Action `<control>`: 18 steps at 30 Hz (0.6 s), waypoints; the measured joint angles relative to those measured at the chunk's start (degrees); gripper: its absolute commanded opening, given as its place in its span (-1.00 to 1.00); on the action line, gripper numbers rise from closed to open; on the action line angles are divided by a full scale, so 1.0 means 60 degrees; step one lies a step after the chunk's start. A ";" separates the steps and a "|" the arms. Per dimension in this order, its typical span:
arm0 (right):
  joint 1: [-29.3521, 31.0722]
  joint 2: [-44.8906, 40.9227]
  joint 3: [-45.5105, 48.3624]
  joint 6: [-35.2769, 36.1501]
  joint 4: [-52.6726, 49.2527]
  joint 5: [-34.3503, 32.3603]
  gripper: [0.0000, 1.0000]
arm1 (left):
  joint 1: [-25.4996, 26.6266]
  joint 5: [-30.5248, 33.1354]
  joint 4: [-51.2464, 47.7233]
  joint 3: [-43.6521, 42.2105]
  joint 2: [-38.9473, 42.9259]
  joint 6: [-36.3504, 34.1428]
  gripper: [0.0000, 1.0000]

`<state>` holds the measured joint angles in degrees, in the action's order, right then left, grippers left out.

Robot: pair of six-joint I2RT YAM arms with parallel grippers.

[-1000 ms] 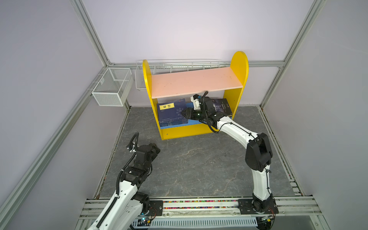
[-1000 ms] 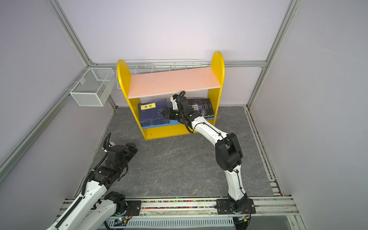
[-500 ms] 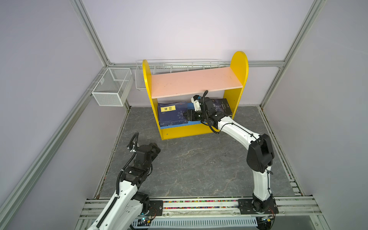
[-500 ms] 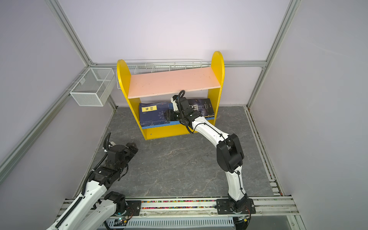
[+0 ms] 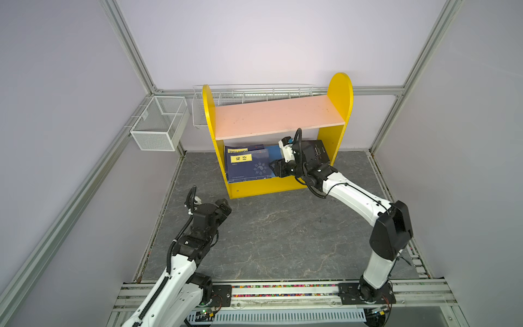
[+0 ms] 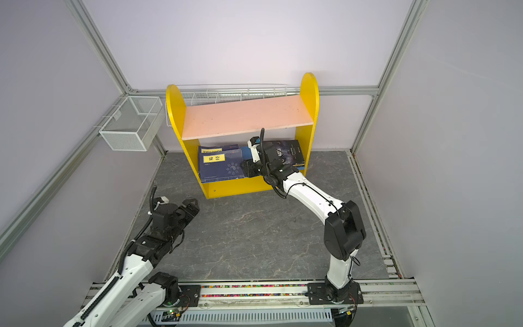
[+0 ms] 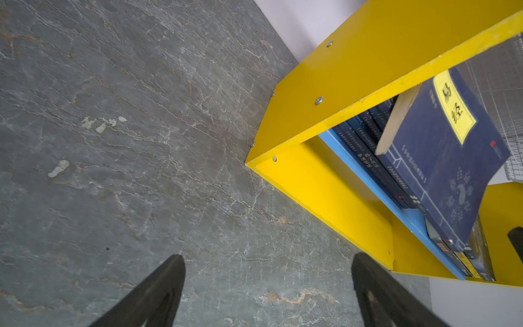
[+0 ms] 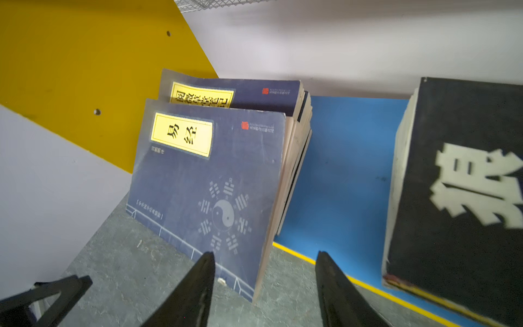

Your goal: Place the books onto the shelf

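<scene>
Several navy books [image 5: 246, 165] lie flat in one stack at the left end of the shelf's [image 5: 339, 93] lower blue board [image 8: 342, 170]. The top navy book [image 8: 206, 175] has slid forward out of line with the rest. A second ago your right end effector [image 8: 264, 254] was in at that top cover. It has since drawn back toward the shelf's front edge. Its jaws stand partly apart with nothing clamped between them, and the book's lower corner is just ahead of the tips. The black books [image 5: 318, 150] sit at the right end of the same board, with bare blue between the two groups. Your left end effector [image 7: 268, 260] hangs wide open and empty over the grey surface [image 5: 283, 232], near the shelf's corner. No book shows on that surface in both top views, but with the top book out of line I judge the placing not yet done. You still need to set the top book straight on the stack.
</scene>
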<state>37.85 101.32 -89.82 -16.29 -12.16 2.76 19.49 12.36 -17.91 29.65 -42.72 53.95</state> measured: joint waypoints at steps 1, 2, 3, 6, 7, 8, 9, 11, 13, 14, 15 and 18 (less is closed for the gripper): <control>0.0076 -0.0189 0.0164 0.0102 -0.0004 -0.0055 0.17 | 0.0000 -0.0051 0.0066 0.0000 -0.0007 -0.0015 0.82; 0.0200 -0.0452 0.0426 0.0226 0.0018 -0.0102 0.17 | 0.0000 -0.0087 0.0142 0.0000 -0.0066 -0.0036 0.83; 0.0335 -0.0729 0.0754 0.0317 0.0051 -0.0138 0.18 | 0.0000 -0.0138 0.0240 0.0000 -0.0124 -0.0062 0.83; 0.0670 -0.1453 0.1785 0.0441 0.0113 -0.0168 0.20 | 0.0000 -0.0262 0.0368 -0.0004 -0.0361 -0.0106 0.82; 0.0721 -0.1588 0.2011 0.0437 0.0084 -0.0168 0.21 | 0.0000 -0.0302 0.0375 -0.0004 -0.0382 -0.0109 0.81; 0.0736 -0.1708 0.2262 0.0433 0.0062 -0.0171 0.22 | 0.0000 -0.0339 0.0382 -0.0004 -0.0390 -0.0117 0.81; 0.0729 -0.1792 0.2470 0.0401 0.0066 -0.0182 0.23 | 0.0000 -0.0372 0.0390 -0.0007 -0.0382 -0.0142 0.81; 0.0699 -0.1938 0.2896 0.0295 0.0073 -0.0204 0.25 | 0.0000 -0.0430 0.0412 -0.0015 -0.0379 -0.0186 0.80; 0.0648 -0.2073 0.3333 0.0142 0.0069 -0.0157 0.26 | 0.0000 -0.0510 0.0408 -0.0058 -0.0353 -0.0270 0.80; 0.0641 -0.2120 0.3544 0.0055 0.0069 -0.0084 0.27 | 0.0000 -0.0546 0.0397 -0.0102 -0.0321 -0.0335 0.80; 0.0619 -0.2160 0.3778 -0.0040 0.0073 0.0022 0.28 | 0.0000 -0.0576 0.0375 -0.0142 -0.0295 -0.0379 0.80; 0.0579 -0.2204 0.4368 -0.0277 0.0084 0.0353 0.29 | 0.0000 -0.0619 0.0280 -0.0200 -0.0270 -0.0554 0.80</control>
<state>41.32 88.09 -63.61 -17.96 -11.66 4.89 19.49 8.64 -16.23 28.45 -44.34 50.63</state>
